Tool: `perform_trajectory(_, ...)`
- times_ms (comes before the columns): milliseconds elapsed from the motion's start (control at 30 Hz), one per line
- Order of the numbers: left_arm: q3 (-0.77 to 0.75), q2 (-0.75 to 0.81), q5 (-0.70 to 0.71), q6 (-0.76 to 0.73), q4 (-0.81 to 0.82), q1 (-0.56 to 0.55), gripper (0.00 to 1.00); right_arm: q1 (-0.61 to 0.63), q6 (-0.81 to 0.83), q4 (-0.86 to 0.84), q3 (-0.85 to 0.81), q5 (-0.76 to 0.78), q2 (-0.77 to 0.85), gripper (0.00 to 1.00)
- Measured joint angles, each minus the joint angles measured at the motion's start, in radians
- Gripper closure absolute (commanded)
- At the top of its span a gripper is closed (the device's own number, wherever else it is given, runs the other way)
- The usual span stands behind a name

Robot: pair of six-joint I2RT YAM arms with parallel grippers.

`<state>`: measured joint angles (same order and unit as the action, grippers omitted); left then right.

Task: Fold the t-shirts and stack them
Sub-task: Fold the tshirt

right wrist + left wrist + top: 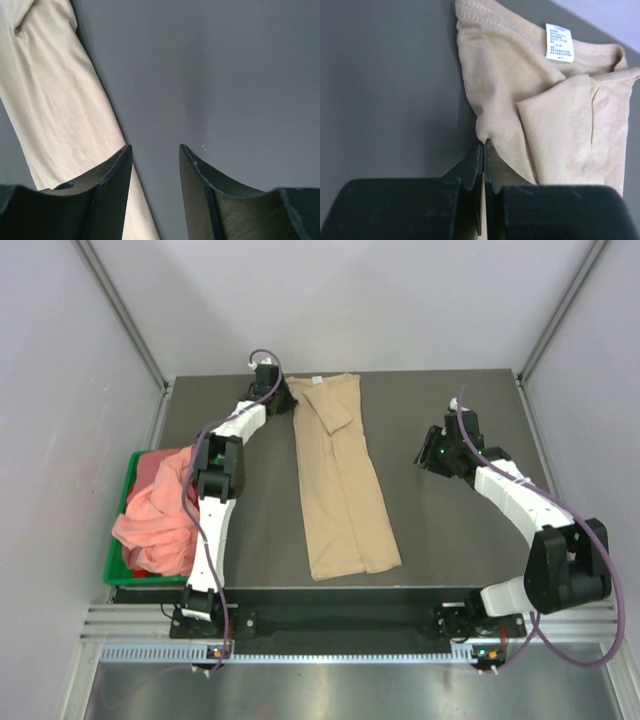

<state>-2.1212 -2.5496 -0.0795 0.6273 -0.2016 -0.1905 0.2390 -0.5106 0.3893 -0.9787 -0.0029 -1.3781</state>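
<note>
A tan t-shirt (pixel 340 480) lies on the dark table as a long narrow strip, one sleeve folded across its far end. My left gripper (pixel 280 388) is at that far left corner. In the left wrist view the left gripper (pixel 484 145) is shut, pinching a fold of the tan t-shirt (pixel 510 90) at its side edge, below the white neck label (pixel 559 42). My right gripper (pixel 425 455) is to the right of the shirt. Seen from the right wrist, the right gripper (pixel 155 150) is open over bare table, with the tan t-shirt (pixel 55 100) to its left.
A green bin (pixel 120 570) at the table's left edge holds a heap of salmon-pink t-shirts (pixel 160 515) spilling over its rim, right beside the left arm. White walls stand on three sides of the table.
</note>
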Motion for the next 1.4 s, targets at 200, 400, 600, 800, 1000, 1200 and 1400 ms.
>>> perform_trajectory(200,-0.134,-0.099,-0.056,0.001,0.044,0.001,1.00,0.026,-0.015,-0.053,-0.006,0.014,-0.063,0.57)
perform_trajectory(400,-0.145,-0.106,-0.140,-0.015,0.051,0.004,0.64,0.053,-0.016,-0.065,-0.011,0.019,-0.104,0.57)
perform_trajectory(600,0.137,0.121,-0.126,-0.060,-0.014,0.004,0.55,0.072,0.003,-0.063,0.018,-0.033,-0.099,0.57)
perform_trajectory(800,0.449,0.458,-0.110,-0.065,-0.115,-0.009,0.52,0.166,-0.019,-0.060,0.211,-0.099,-0.048,0.59)
perform_trajectory(1000,0.834,0.788,-0.079,-0.061,-0.227,-0.166,0.52,0.309,-0.086,-0.045,0.370,-0.127,0.052,0.60)
perform_trajectory(1200,1.168,1.017,-0.087,0.026,-0.283,-0.464,0.51,0.355,-0.135,-0.047,0.443,-0.115,0.148,0.61)
perform_trajectory(1400,1.343,1.177,-0.045,0.152,-0.292,-0.615,0.51,0.367,-0.156,-0.042,0.468,-0.108,0.186,0.62)
